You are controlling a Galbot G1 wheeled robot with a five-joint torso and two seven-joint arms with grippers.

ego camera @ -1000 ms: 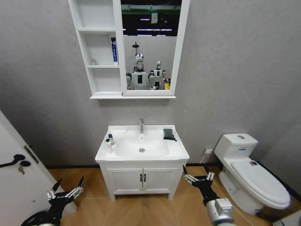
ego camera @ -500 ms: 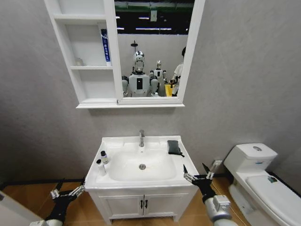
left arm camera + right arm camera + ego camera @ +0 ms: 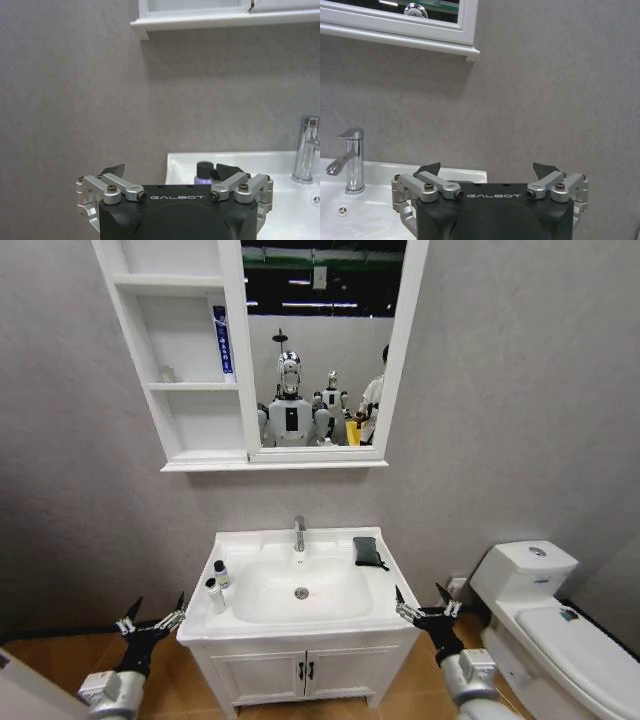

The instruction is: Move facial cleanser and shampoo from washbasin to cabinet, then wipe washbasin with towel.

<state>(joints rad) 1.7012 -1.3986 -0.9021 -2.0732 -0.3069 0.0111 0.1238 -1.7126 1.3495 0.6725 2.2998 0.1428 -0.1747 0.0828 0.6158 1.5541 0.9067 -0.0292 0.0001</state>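
The white washbasin (image 3: 372, 592) stands in the middle of the head view, with a chrome tap (image 3: 299, 533) at its back. Two small bottles (image 3: 217, 585) stand on its left rim; which is the facial cleanser and which the shampoo I cannot tell. One of them, purple with a black cap (image 3: 203, 172), shows in the left wrist view. The dark folded towel (image 3: 366, 550) lies on the back right corner. The cabinet (image 3: 185, 430) hangs above to the left, beside the mirror. My left gripper (image 3: 158, 615) is open, low, left of the basin. My right gripper (image 3: 420, 600) is open at the basin's right front corner.
A blue tube (image 3: 226, 340) stands on the cabinet's middle shelf. A white toilet (image 3: 545, 615) is close on the right. The two-door cupboard (image 3: 300, 680) sits under the basin. Grey wall runs behind everything. The mirror (image 3: 320, 350) reflects robots and a person.
The camera has come closer to the basin, so the whole picture has shifted. Both grippers stay open and low at the basin's sides. Bottles and towel have not moved.
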